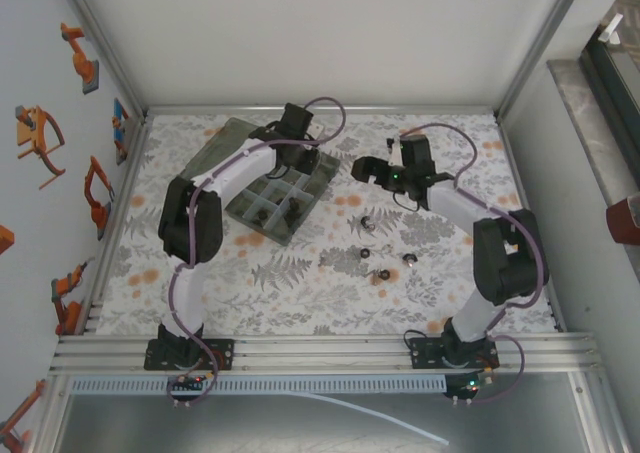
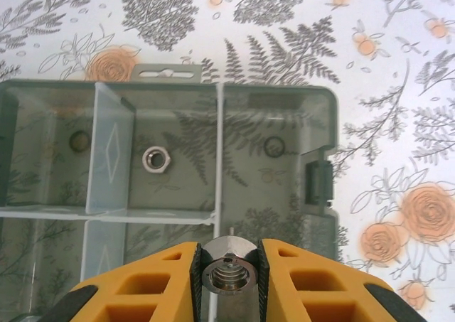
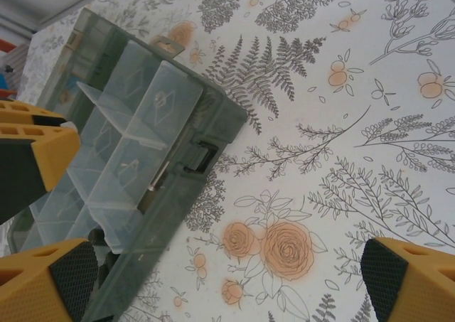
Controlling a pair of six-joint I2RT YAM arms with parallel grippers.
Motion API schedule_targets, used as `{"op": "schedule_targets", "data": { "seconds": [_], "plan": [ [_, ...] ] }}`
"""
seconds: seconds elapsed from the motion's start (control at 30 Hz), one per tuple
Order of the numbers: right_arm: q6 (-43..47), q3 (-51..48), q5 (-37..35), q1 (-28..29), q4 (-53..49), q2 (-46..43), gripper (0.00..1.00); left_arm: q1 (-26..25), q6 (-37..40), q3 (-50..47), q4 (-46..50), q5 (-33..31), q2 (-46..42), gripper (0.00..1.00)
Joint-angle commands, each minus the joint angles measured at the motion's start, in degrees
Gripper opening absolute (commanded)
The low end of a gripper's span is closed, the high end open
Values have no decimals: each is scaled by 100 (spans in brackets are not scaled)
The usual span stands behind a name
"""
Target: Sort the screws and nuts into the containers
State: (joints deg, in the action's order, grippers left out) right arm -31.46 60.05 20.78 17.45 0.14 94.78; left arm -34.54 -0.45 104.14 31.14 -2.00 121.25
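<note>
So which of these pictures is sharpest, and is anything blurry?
Left wrist: crisp, the gripped nut shows its threads. Right wrist: tablecloth sharp, organiser box dividers washed pale. Top external: even light, loose parts too small to tell apart.

The nut (image 2: 227,272) in the jaws is bright polished metal with a threaded bore. The box (image 2: 284,100) is smooth, translucent grey plastic; its dividers (image 2: 110,151) are clear and glossy. The jaws are yellow plastic with black textured pads (image 3: 71,274). The surface (image 2: 398,66) looks matt and printed.
</note>
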Motion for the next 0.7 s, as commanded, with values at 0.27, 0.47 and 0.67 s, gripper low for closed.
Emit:
{"op": "schedule_targets", "data": {
  "seconds": [0.27,0.47,0.67],
  "plan": [
    [392,-304,-184,211,-961,-1286,97,350,-1316,884,440,231,-16,21],
    [1135,-507,-352,198,-1472,-1704,99,317,-1937,-209,-446,392,-564,21],
    [1205,-331,-373,158,-1113,-897,99,428,-1877,225,-67,395,-155,20]
  ]
}}
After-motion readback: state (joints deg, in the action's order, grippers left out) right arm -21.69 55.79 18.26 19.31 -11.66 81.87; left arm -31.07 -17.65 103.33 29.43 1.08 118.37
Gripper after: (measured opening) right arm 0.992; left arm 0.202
